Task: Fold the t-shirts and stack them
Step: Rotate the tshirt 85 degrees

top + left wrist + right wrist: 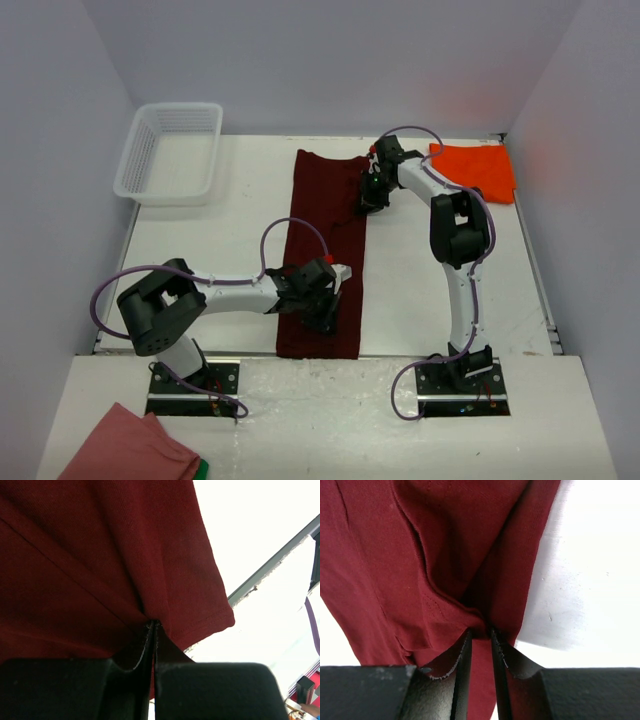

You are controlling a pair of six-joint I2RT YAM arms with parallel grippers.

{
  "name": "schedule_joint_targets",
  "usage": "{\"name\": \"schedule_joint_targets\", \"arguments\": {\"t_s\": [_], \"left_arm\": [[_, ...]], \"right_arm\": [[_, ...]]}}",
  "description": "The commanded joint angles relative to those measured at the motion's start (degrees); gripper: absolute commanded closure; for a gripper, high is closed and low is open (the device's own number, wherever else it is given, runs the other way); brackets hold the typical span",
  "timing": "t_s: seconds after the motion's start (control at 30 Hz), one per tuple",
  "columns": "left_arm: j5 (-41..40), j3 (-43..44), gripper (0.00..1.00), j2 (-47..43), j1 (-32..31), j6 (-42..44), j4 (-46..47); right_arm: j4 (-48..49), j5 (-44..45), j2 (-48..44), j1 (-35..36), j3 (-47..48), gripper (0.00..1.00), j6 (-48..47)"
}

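Top external view: left arm (230, 290) lies low, reaching right, and left gripper (323, 298) is pinched fully closed on the near right edge of the maroon t-shirt (320, 215), a long strip mid-table. Right arm (460, 235) stretches forward, elbow high; right gripper (372, 197) is clamped narrowly on a fold at the far right edge. Orange t-shirt (478, 168) lies apart, far right.

White mesh plastic basket (140, 160): rectangular, upright, far left corner of white table (200, 235), beside left wall. Salmon-pink cloth (130, 450), green edge: crumpled, near ledge, bottom left, well apart from basket.
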Motion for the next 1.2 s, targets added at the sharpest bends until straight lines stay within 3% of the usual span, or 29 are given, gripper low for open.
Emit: {"name": "schedule_joint_targets", "arguments": {"t_s": [0.0, 0.13, 0.27, 0.8, 1.17], "left_arm": [[2.0, -0.6, 1.00, -1.1, -0.3, 0.9, 0.1], [2.0, -0.7, 1.00, -1.2, -0.3, 0.9, 0.3], [2.1, -1.1, 1.00, -0.9, -0.3, 0.8, 0.7], [2.7, -0.9, 1.00, 0.2, -0.3, 0.9, 1.4], [2.8, -1.5, 1.00, -0.7, -0.3, 1.1, 1.8]], "right_arm": [[-0.5, 1.8, -1.8, 0.5, -0.6, 0.77, -0.5], [-0.8, 1.6, -1.5, 0.5, 0.0, 0.82, -0.6], [-0.7, 1.7, -0.9, 0.5, 1.1, 1.00, -1.4], [1.1, 3.9, -10.9, 2.6, -5.6, 1.00, -0.8], [2.6, 3.4, -13.1, 3.8, -9.9, 1.00, 0.7]]}}
